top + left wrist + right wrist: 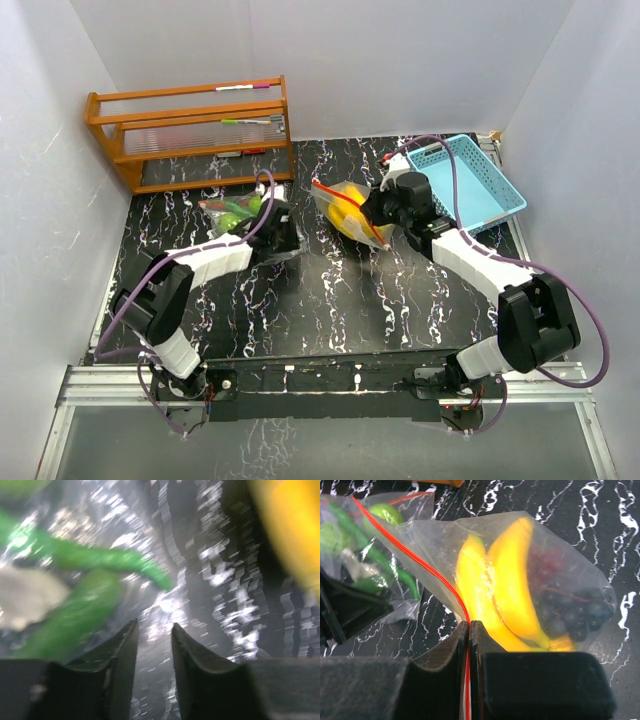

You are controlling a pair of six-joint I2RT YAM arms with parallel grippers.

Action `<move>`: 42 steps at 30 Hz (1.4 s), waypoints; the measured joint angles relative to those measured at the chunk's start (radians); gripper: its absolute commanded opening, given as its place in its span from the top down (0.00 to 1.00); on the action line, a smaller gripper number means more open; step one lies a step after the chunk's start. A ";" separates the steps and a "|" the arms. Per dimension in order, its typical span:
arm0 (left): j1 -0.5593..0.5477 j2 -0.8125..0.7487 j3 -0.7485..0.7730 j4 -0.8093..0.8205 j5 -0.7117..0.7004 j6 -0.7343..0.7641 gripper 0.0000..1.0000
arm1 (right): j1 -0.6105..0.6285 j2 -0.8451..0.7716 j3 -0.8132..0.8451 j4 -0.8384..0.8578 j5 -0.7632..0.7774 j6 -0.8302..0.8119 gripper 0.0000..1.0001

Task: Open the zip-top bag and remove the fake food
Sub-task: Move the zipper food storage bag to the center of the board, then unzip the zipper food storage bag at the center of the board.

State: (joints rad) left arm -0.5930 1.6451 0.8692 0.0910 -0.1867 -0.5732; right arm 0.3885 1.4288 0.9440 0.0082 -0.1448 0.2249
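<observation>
My right gripper is shut on the red zip strip of a clear zip-top bag. Inside that bag are yellow bananas and dark purple grapes. A second clear bag lies to the left and holds a round green fruit and green vegetables. My left gripper is over the right part of that second bag. Its jaws stand slightly apart with nothing between them. The left wrist view is blurred, showing green pieces behind plastic film.
A light-blue perforated basket stands at the back right, behind my right arm. An orange wooden rack stands at the back left against the wall. White walls close in the black marbled table on three sides.
</observation>
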 measured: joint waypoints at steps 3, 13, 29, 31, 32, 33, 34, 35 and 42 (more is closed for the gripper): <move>-0.003 0.014 0.114 0.003 0.042 0.013 0.46 | 0.029 0.000 0.000 0.002 0.003 -0.014 0.92; -0.046 -0.091 0.110 0.127 0.132 -0.159 0.32 | 0.097 0.000 -0.011 0.020 0.066 -0.051 0.92; -0.044 -0.112 -0.004 0.297 0.023 -0.517 0.38 | 0.219 -0.039 -0.076 0.069 0.140 -0.128 0.92; -0.044 -0.088 0.006 0.300 0.020 -0.529 0.44 | 0.229 -0.056 -0.076 0.069 0.143 -0.132 0.92; -0.044 -0.074 0.012 0.306 0.018 -0.539 0.46 | 0.234 -0.064 -0.076 0.069 0.145 -0.134 0.92; -0.044 -0.062 0.014 0.315 0.019 -0.547 0.49 | 0.239 -0.068 -0.076 0.069 0.147 -0.135 0.92; -0.044 -0.053 0.014 0.322 0.019 -0.556 0.53 | 0.245 -0.072 -0.076 0.068 0.153 -0.139 0.92; -0.045 -0.046 0.014 0.328 0.019 -0.565 0.57 | 0.251 -0.074 -0.076 0.068 0.159 -0.143 0.92; -0.046 -0.042 0.018 0.331 0.013 -0.587 1.00 | 0.298 -0.074 -0.078 0.055 0.219 -0.181 0.92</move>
State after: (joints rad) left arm -0.6388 1.6035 0.8875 0.4217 -0.1734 -1.1599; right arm 0.6865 1.3544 0.8661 0.0635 0.0742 0.0437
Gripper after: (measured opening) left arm 0.174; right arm 0.081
